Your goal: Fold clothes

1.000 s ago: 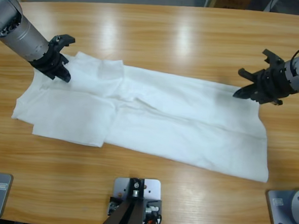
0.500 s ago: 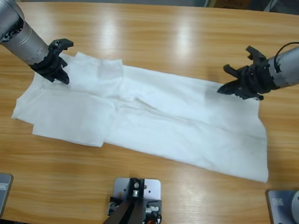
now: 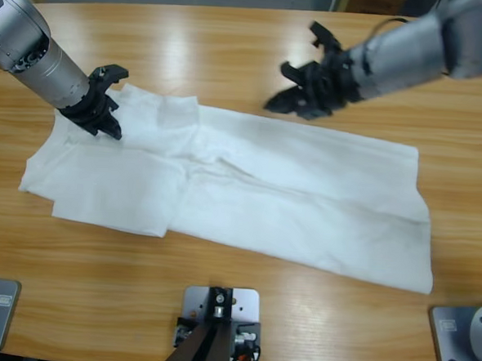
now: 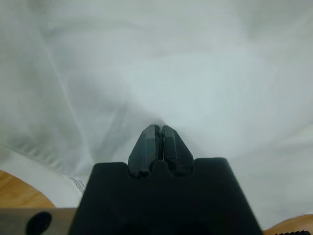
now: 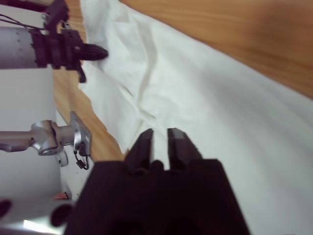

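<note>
I am pinning the thin white cotton T-shirt [image 3: 248,193], spread across the wooden surface [image 3: 248,58], with my left gripper [image 3: 107,123], jaws pressed together at nine o'clock. My right gripper [image 3: 283,101], jaws slightly parted, is hovering at twelve o'clock; it should be pinching that far edge cleanly.

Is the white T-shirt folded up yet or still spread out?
Mostly spread: the T-shirt lies long and flat on the table, only partly doubled over.

The shirt [image 3: 249,189] is plain white all over. The bench [image 3: 232,57] under it is warm orange-brown wood with a fine grain and pale glossy streaks. Both hands, left [image 3: 106,115] and right [image 3: 299,98], are black on silver-grey arms.
</note>
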